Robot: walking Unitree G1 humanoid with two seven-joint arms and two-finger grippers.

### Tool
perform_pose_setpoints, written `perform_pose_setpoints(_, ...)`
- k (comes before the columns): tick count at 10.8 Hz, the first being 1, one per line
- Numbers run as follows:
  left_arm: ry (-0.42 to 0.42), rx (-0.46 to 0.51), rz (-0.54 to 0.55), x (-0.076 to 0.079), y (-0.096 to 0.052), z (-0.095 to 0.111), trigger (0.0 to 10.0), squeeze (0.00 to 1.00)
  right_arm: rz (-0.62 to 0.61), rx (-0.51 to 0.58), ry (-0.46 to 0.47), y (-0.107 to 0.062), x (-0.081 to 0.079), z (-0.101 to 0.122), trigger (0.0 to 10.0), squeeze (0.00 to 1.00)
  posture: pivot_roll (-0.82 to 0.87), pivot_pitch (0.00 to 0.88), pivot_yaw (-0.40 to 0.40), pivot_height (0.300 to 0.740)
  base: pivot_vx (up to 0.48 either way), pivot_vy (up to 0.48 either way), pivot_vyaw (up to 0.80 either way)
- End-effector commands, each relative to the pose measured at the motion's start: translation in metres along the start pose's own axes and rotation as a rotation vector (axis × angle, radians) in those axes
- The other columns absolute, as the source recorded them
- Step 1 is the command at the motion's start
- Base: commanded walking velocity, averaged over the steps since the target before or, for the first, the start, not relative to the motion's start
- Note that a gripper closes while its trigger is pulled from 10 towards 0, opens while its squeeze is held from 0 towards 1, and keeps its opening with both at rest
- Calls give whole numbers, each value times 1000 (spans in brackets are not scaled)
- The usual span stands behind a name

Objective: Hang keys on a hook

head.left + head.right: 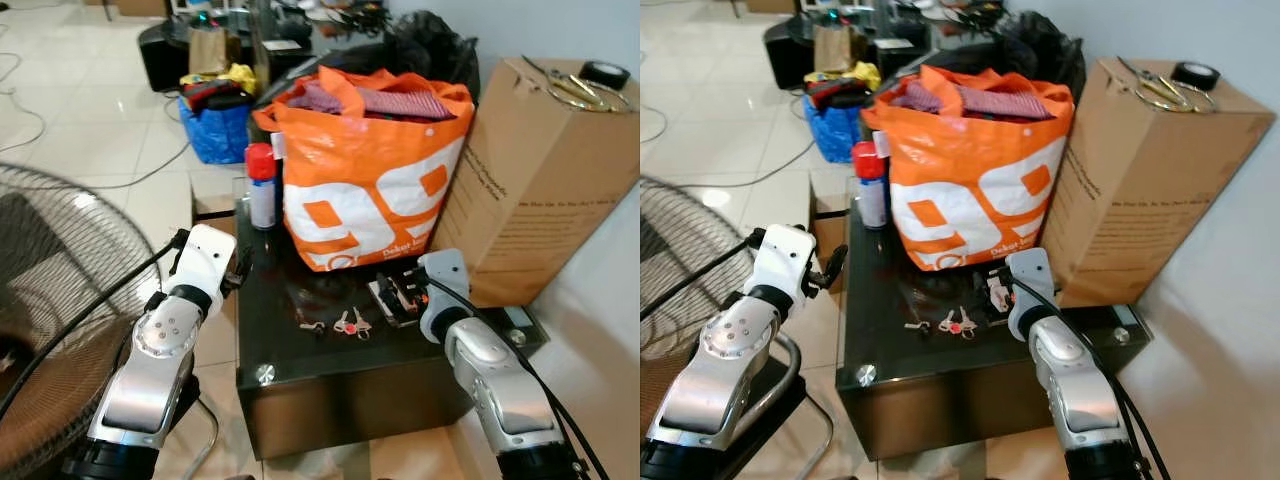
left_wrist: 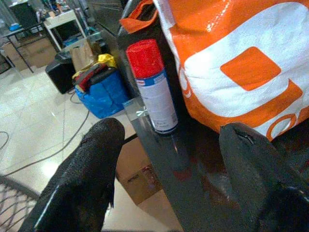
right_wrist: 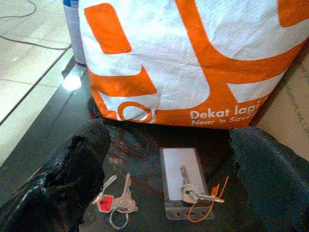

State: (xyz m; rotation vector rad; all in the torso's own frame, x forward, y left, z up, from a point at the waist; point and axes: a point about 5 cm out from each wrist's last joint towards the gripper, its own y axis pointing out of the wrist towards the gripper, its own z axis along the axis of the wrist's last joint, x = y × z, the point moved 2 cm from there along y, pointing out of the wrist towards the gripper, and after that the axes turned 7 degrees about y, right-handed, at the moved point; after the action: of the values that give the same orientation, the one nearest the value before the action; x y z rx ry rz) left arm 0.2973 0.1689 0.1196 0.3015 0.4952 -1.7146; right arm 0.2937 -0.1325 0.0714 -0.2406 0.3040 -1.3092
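Up close, the released right tool (image 3: 169, 159) frames keys (image 3: 118, 200); left tool (image 2: 178, 164) released.

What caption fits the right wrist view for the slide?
Open right pincer hovers over keys with red tag beside a flat card holder, orange shopping bag behind.
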Motion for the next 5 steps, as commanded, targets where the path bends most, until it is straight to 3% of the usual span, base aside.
perform_pose_setpoints(1, -8, 1, 11, -1, -1, -2, 10000, 0, -44, -3, 5, 2, 8, -1, 10000, 0, -14, 0, -52, 740, 0, 0, 0)
perform_pose_setpoints(3, -39, 20, 28, 1, -3, -1, 10000, 0, -19, 23, -8, 2, 3, 2, 10000, 0, -17, 0, -56, 740, 0, 0, 0)
perform_pose_setpoints(5, -56, 33, 40, 1, -2, 0, 10000, 0, -40, 72, 11, 2, 3, 9, 10000, 0, -20, 0, -55, 740, 0, -338, 800)
